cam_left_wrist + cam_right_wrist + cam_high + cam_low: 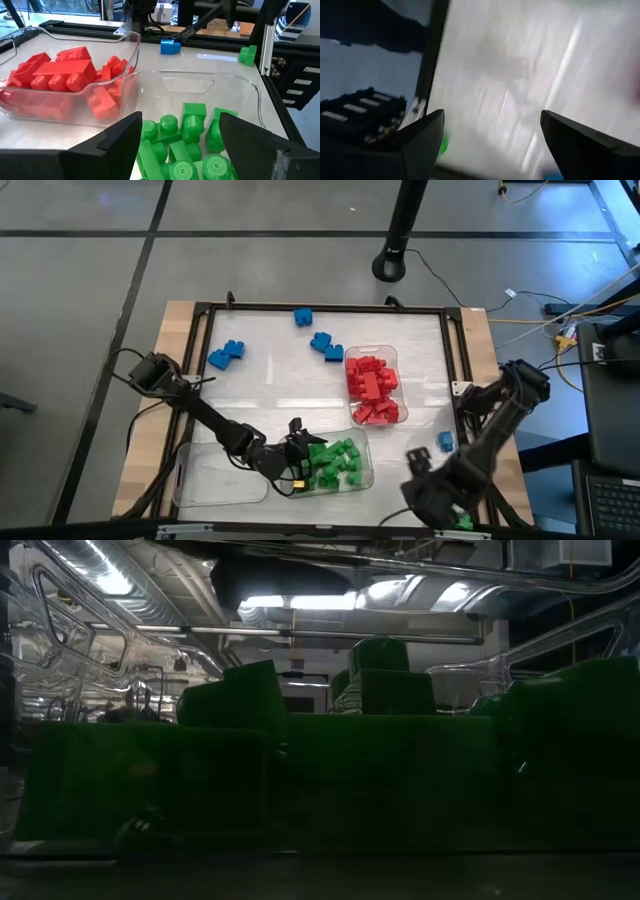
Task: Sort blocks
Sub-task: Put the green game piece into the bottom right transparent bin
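Loose blue blocks (226, 355) are lying at the table's far left, with more blue ones (322, 343) toward the far middle, and they are looking like light, stiff, smooth plastic bricks that should be taken across two flat sides, never over the studs, where fingers would likely be slipping. The left gripper (297, 452) is hovering over the near tray's green blocks (187, 145), its jaws standing partly apart with nothing between them; the clear tray (252, 90) holding those greens is showing its rim plainly in the left wrist view. Just beyond it, the red blocks (374, 388) are sitting heaped in their own clear tray (134, 42). A single blue block (444, 442) is resting near the right edge, and a stray green block (248, 54) is sitting beside the frame post. The right gripper (432, 490) is hanging well above the near right corner, jaws spread wide and empty. The low view is being about half filled by dark green shapes, so it is giving little; the right wrist view is smearing, leaving a green speck, bare tabletop, the dark frame and black drawers readable, and the near table edge is being cut off.
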Motion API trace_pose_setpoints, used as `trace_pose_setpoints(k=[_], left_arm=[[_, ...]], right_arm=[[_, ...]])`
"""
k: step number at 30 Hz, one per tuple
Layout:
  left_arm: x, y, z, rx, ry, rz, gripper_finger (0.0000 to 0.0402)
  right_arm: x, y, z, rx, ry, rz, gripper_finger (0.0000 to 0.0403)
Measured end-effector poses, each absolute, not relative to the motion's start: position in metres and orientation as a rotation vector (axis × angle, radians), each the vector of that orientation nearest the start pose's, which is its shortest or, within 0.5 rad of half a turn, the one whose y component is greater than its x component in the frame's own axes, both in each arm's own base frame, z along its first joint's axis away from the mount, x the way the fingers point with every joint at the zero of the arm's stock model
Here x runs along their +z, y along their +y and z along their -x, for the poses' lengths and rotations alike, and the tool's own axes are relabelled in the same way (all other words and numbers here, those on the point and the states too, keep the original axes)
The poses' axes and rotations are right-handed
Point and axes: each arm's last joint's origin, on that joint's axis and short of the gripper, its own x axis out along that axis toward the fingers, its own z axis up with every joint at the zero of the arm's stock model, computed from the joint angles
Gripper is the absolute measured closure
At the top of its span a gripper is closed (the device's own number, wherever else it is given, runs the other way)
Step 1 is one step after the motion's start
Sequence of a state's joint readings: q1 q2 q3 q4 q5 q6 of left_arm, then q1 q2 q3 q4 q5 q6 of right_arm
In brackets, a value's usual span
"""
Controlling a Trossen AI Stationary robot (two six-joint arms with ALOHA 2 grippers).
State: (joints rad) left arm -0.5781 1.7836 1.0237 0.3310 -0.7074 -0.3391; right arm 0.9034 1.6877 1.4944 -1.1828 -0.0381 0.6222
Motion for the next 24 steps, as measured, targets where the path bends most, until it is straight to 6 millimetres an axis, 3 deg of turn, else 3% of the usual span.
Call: trace_pose_setpoints(k=[5, 11, 24], left_arm=[[0.199, -0.190, -0.326, 0.181, 0.312, 0.075, 0.0147], [0.200, -0.190, -0.326, 0.180, 0.311, 0.069, 0.0147], [0.200, -0.190, -0.326, 0.179, 0.311, 0.056, 0.0147]], right_arm=[[0.268, 0.266, -0.168, 0.257, 1.585, -0.018, 0.0072], [0.233, 0.276, -0.146, 0.244, 1.740, -0.157, 0.0072], [0.191, 0.275, -0.140, 0.170, 1.776, -0.351, 0.0072]])
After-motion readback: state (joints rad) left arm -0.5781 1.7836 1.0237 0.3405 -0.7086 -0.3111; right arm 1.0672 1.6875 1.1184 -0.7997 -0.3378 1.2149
